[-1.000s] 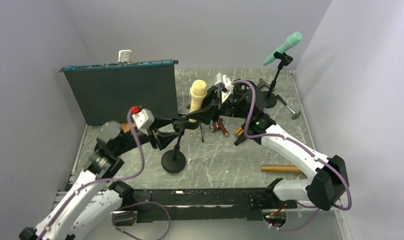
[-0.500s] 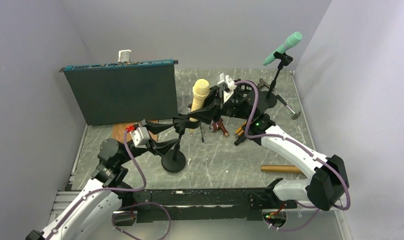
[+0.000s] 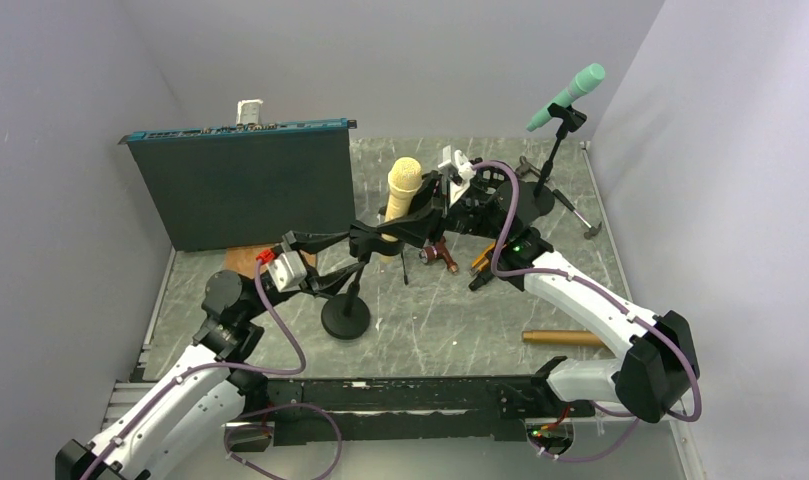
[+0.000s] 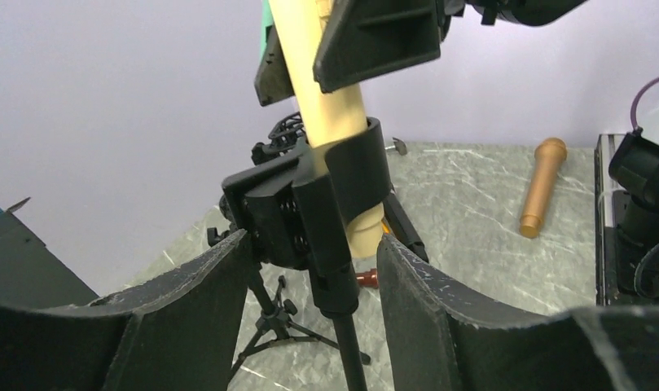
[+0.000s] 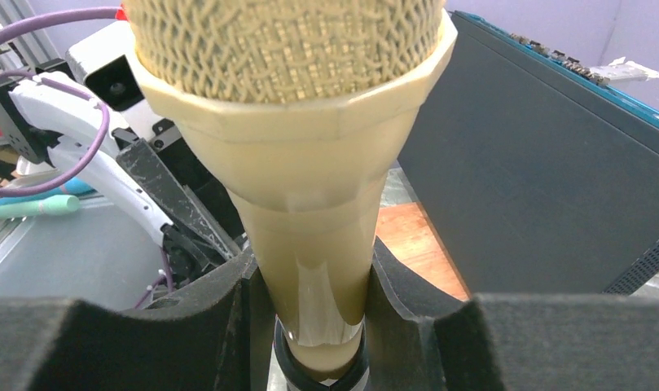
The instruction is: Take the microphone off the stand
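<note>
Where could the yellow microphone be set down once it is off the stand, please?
Bare tabletop for the yellow microphone lies between the stand base and the brown microphone. It is crowded behind, around the small tools and the green microphone's tripod.

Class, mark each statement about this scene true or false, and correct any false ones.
1. The yellow microphone sits in the clip of its stand. True.
2. The green microphone lies flat on the table. False: it is mounted on a second stand at the back right.
3. The right fingers are clamped on the yellow microphone's body. True.
4. The left fingers are shut on the brown microphone. False: that one lies alone on the table, and the left fingers are open on either side of the clip.
</note>
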Motion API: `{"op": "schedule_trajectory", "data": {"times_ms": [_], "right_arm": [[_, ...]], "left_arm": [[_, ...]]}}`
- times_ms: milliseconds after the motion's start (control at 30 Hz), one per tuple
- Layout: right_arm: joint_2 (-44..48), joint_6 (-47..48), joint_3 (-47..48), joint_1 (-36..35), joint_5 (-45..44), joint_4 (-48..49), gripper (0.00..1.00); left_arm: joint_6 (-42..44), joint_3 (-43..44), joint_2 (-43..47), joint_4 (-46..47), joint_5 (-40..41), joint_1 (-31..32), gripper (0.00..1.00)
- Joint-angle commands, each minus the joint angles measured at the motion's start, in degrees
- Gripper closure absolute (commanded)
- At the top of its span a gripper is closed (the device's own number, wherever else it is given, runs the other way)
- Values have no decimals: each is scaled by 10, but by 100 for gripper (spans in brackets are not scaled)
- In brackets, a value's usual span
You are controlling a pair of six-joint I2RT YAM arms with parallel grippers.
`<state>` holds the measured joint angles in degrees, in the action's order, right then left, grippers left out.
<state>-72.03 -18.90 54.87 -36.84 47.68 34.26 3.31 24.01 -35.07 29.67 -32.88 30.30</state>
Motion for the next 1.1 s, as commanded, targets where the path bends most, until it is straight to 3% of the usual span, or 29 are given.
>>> {"op": "schedule_trajectory", "data": {"times_ms": [0, 200, 333, 567, 733, 933, 1067], "right_arm": [[12, 3, 7, -3, 18, 21, 100], [6, 0, 11, -4, 25, 25, 100], [-2, 0, 15, -5, 39, 28, 100], [0, 7, 17, -6, 43, 19, 100], [1, 12, 19, -6, 44, 12, 100], [-1, 10, 21, -6, 47, 15, 100], [-6, 5, 22, -8, 50, 22, 100]], "left_arm": [[-39, 17, 4, 45, 34, -8, 39], [-60, 17, 26, 14, -1, -10, 38], [-53, 56, -6, -28, -26, -17, 40], [-100, 83, -67, 3, -113, -54, 37], [-148, 83, -102, 53, -175, -68, 41], [-172, 69, -116, 104, -195, -73, 47], [-168, 72, -124, 94, -181, -79, 39]]}}
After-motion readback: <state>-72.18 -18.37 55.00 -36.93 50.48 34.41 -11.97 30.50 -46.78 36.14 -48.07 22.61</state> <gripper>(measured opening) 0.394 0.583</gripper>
